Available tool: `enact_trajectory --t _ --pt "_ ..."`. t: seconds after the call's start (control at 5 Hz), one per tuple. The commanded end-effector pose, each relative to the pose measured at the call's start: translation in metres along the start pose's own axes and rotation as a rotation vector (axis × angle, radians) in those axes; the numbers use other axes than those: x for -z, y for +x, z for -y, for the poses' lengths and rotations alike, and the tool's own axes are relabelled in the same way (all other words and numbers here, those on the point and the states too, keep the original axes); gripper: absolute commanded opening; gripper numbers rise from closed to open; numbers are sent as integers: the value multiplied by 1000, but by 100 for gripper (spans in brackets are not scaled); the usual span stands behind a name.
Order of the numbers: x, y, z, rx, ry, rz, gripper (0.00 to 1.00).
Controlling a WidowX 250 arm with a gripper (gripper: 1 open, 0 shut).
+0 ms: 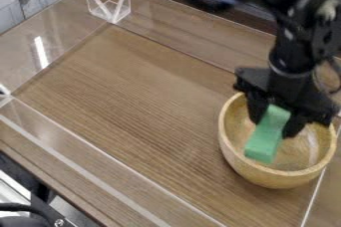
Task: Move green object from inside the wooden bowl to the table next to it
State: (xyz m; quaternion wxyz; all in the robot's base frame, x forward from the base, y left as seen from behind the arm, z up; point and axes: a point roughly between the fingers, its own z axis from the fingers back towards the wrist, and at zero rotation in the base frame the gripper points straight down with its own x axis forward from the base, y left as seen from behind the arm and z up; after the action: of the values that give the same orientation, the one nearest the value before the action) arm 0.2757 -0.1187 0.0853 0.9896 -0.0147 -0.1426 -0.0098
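Your black pincer (282, 113) points steeply down over the round tan wooden bowl (276, 143), pinching the flat bright green block (268, 135), which hangs tilted above the hollow, over the brown wood-grain worktop (134, 92).
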Motion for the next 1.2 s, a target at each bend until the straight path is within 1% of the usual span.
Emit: enact_trajectory --t 0.0,0.2,0.4,0.6,0.8,1.0 --pt "-47 21 -6 -44 -15 101 0" --pt "-75 33 -34 -103 5 141 0" --pt "-85 38 -59 -166 45 173 0" --pt "-85 41 -47 -203 71 194 0" --pt "-84 50 -35 -198 79 214 0" --pt "-85 56 -37 -206 87 227 0"
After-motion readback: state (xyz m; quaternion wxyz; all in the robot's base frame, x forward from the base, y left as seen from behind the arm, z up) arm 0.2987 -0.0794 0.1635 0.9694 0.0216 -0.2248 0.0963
